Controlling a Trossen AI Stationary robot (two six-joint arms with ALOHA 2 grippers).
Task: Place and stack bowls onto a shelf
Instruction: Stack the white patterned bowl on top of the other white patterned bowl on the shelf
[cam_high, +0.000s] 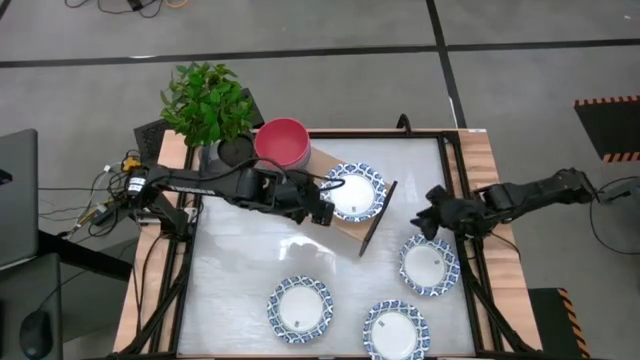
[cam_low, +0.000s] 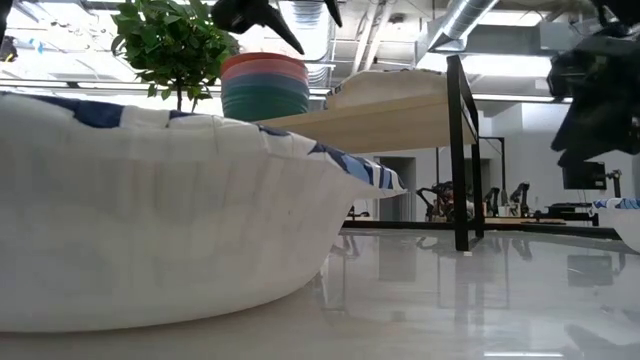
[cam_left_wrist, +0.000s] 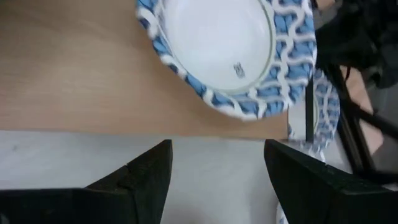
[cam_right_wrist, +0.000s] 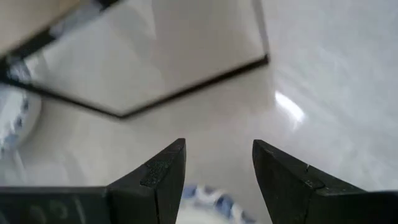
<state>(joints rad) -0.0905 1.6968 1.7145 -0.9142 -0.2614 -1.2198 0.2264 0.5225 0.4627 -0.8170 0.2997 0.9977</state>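
A stack of plain bowls (cam_high: 283, 143), red on top, stands on the left part of the light wooden shelf (cam_high: 325, 160). One white bowl with a blue rim (cam_high: 356, 190) sits upright on the shelf to its right. Three more white and blue bowls rest on the tabletop (cam_high: 430, 264) (cam_high: 300, 306) (cam_high: 395, 331). My left gripper (cam_high: 325, 212) is open just off the shelf's near edge, beside the bowl on the shelf (cam_left_wrist: 230, 50). My right gripper (cam_high: 432, 215) is open above the far rim of the right-hand table bowl (cam_right_wrist: 211, 202).
A potted plant (cam_high: 208, 105) in a black pot stands at the shelf's left end. The shelf's dark end support (cam_high: 378, 218) stands between the two grippers. One table bowl (cam_low: 150, 220) fills the low view's foreground. Bare white tabletop (cam_high: 240, 260) lies left of the near bowls.
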